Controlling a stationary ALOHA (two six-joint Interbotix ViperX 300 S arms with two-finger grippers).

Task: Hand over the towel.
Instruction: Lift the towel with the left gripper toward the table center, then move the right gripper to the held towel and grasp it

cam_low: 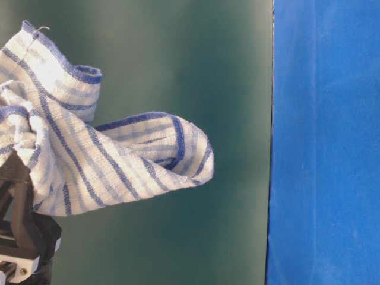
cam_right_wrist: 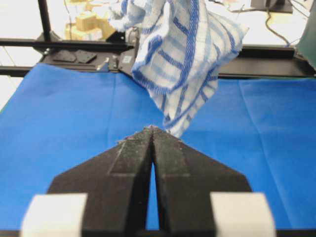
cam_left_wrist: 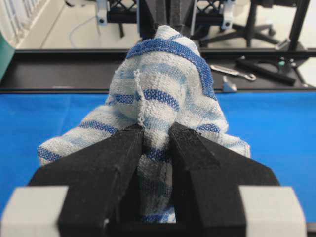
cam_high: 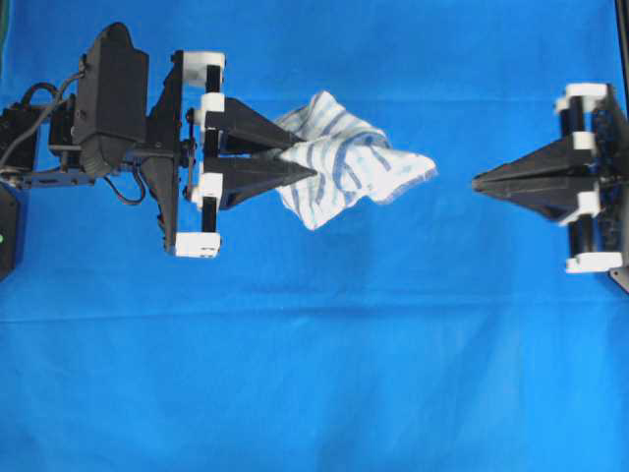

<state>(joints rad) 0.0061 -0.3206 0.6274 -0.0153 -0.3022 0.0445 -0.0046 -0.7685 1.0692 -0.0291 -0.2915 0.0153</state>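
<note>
The towel [cam_high: 349, 162], white with thin blue stripes, hangs bunched from my left gripper [cam_high: 300, 157], which is shut on its near end and holds it up above the blue sheet. In the left wrist view the towel [cam_left_wrist: 163, 94] is pinched between the two black fingers [cam_left_wrist: 118, 158]. Its free corner points toward my right gripper [cam_high: 479, 183], which is shut and empty, a short gap away at the right. In the right wrist view the towel [cam_right_wrist: 182, 54] hangs just beyond the closed fingertips [cam_right_wrist: 152, 129]. The table-level view shows the towel [cam_low: 89, 148] close up.
A bright blue sheet [cam_high: 314, 374] covers the table. A black rail [cam_left_wrist: 59, 69] with loose tools runs along the far edge in the left wrist view. A dark green backdrop [cam_low: 225, 71] fills the left and middle of the table-level view.
</note>
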